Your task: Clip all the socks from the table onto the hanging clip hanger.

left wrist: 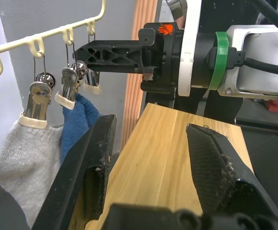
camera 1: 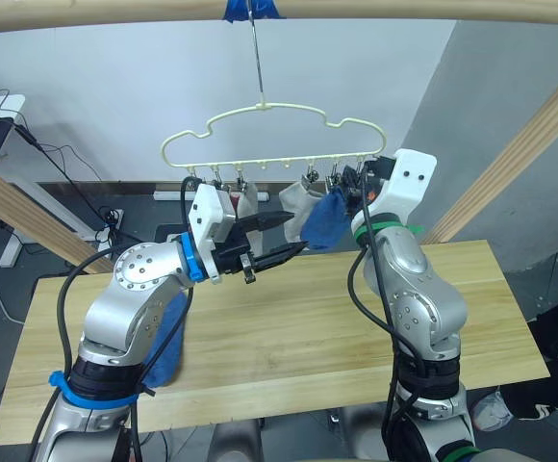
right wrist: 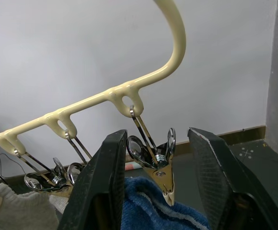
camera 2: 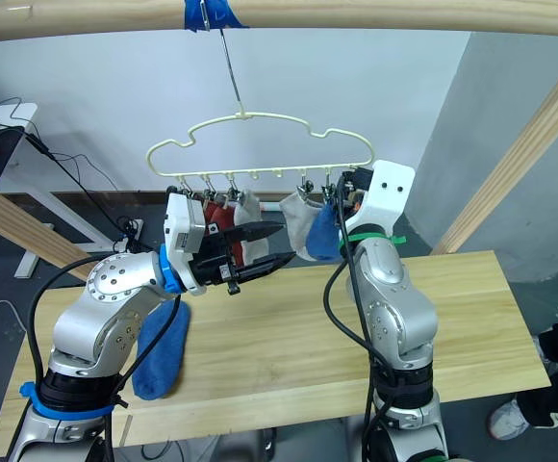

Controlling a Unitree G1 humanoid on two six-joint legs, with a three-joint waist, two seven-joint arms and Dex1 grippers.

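The cream clip hanger (camera 1: 260, 135) hangs by its thin metal hook (camera 1: 256, 58) from a wooden crossbar (camera 1: 375, 10) wrapped with blue tape (camera 1: 250, 10), above the far edge of the tabletop (camera 1: 289, 346). Brick red socks (camera 2: 218, 214) hang from clips at its left end, a light grey sock (camera 2: 247, 207) next to them, another light grey sock (camera 1: 296, 204) right of the middle, and a blue sock (camera 1: 327, 219) hangs from a clip near the right end. The right end effector (right wrist: 156, 177) is raised to the hanger's right end, its black fingers spread on either side of the last metal clip (right wrist: 156, 160), just above the blue sock and not visibly pressing it. The left end effector (camera 1: 277, 239) points right in the air below the hanger, its fingers spread and holding nothing. A second blue sock (camera 2: 159, 351) lies on the near left part of the tabletop, partly behind the left arm.
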